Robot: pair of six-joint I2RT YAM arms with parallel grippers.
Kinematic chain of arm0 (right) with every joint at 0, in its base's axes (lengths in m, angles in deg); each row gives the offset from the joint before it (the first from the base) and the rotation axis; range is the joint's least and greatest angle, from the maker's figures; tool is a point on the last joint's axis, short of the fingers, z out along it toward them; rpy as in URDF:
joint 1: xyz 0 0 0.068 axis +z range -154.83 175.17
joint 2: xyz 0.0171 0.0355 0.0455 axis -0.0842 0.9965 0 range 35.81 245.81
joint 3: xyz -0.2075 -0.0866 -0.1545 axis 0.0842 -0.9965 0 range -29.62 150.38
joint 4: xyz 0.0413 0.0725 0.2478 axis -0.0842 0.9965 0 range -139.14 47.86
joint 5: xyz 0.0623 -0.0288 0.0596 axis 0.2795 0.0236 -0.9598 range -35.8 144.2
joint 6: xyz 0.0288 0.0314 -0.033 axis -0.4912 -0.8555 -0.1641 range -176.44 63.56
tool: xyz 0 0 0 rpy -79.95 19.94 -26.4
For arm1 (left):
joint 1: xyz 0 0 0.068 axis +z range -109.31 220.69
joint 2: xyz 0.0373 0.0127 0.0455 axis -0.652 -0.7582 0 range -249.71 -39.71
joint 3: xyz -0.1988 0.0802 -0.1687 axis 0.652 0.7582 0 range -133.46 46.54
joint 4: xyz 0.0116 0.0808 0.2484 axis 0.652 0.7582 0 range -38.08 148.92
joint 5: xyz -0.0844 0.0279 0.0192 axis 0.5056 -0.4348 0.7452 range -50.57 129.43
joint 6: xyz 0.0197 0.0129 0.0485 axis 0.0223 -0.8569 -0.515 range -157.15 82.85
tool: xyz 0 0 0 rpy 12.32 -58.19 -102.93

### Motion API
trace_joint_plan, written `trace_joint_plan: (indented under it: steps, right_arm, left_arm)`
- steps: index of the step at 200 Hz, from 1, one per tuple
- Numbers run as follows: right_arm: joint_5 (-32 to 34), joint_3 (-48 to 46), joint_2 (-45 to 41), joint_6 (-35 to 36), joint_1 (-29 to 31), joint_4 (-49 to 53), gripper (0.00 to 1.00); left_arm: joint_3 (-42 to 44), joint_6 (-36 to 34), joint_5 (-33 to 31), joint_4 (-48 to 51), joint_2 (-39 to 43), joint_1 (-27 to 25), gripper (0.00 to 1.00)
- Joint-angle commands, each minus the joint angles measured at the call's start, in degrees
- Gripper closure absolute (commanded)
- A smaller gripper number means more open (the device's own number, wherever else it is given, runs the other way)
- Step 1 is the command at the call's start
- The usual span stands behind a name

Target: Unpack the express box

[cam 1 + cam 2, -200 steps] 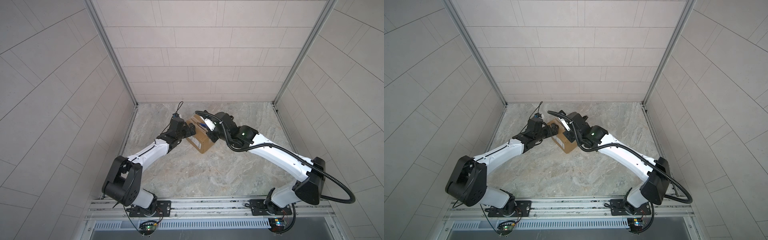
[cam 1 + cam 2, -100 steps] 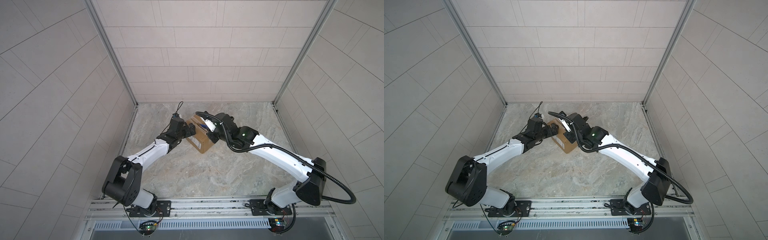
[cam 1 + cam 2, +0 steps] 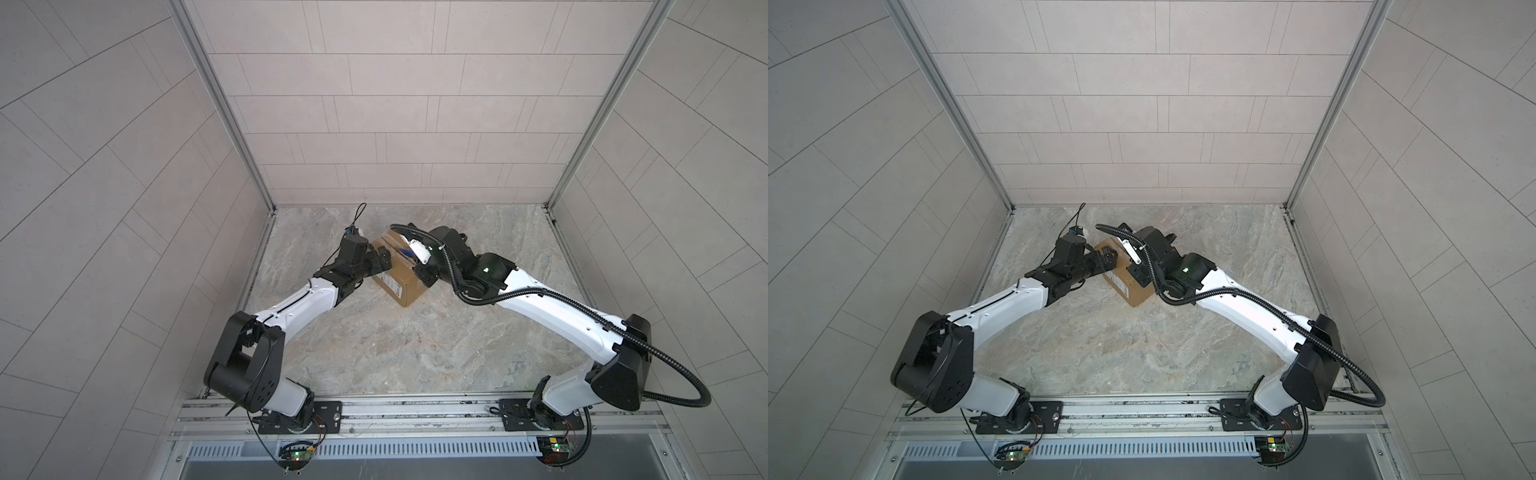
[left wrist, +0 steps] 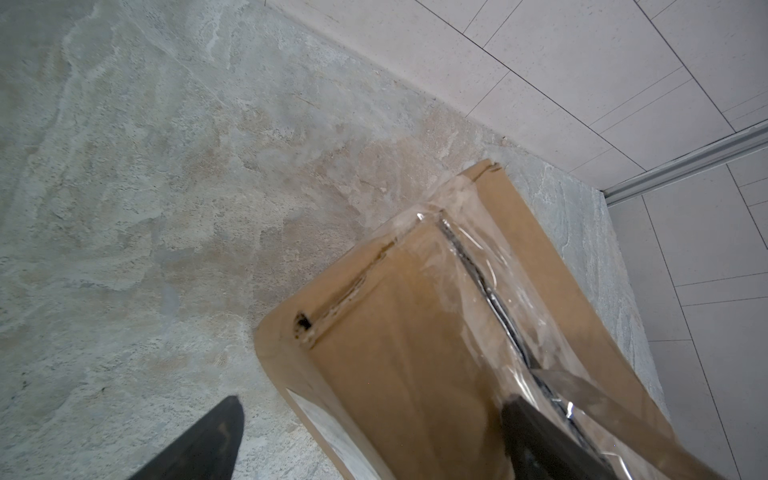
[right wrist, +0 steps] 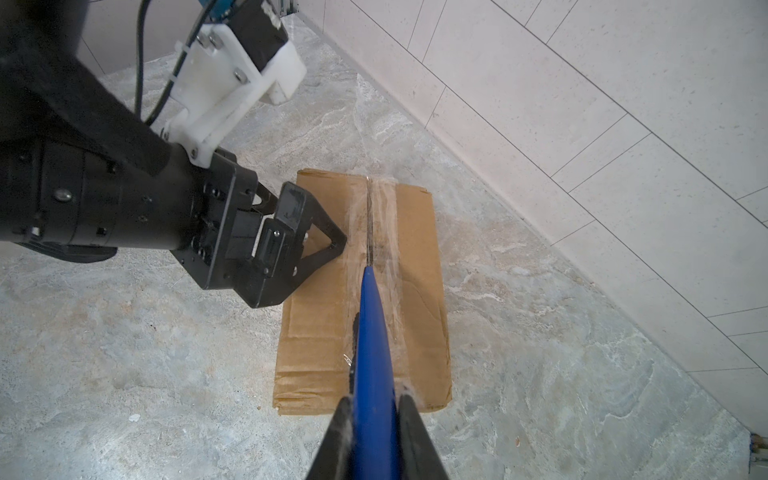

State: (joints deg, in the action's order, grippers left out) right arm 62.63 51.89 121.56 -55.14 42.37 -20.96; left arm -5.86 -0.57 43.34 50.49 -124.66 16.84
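The express box [image 3: 400, 284] [image 3: 1134, 291], a brown carton with a white label [image 4: 332, 432] on its side, lies on the floor near the back wall. My left gripper [image 3: 380, 262] [image 4: 372, 405] is open and straddles one long edge of the box [image 4: 395, 353]. One finger rests on the taped top and the other hangs beside it, clear of the side. My right gripper [image 5: 376, 399] [image 3: 422, 270] is shut on a blue utility knife [image 5: 374, 332]. The knife's tip sits on the clear-taped seam [image 5: 368, 224] about halfway along the box [image 5: 320, 332]. A dark line runs along the seam ahead of the tip.
The tiled back wall [image 3: 395, 166] stands close behind the box, and side walls enclose the marble floor [image 3: 415, 353]. The left arm's wrist and white camera mount [image 5: 232, 83] hang just beside the knife's path. A metal rail [image 3: 415, 409] holds both arm bases at the front.
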Motion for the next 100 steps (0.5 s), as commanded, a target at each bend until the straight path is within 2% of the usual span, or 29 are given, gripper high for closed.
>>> trace_joint_plan:
  steps: [1,100]
  right_arm:
    - [0.80,-0.39,1.41,0.55,-0.18,-0.11,1.00]
    - [3.77,-0.79,0.70,2.27,-0.44,3.00,1.00]
  left_arm:
    - [-0.07,-0.28,-0.48,2.65,-1.54,0.42,0.01]
    - [-0.98,-0.13,-1.33,5.05,-2.85,1.00,0.01]
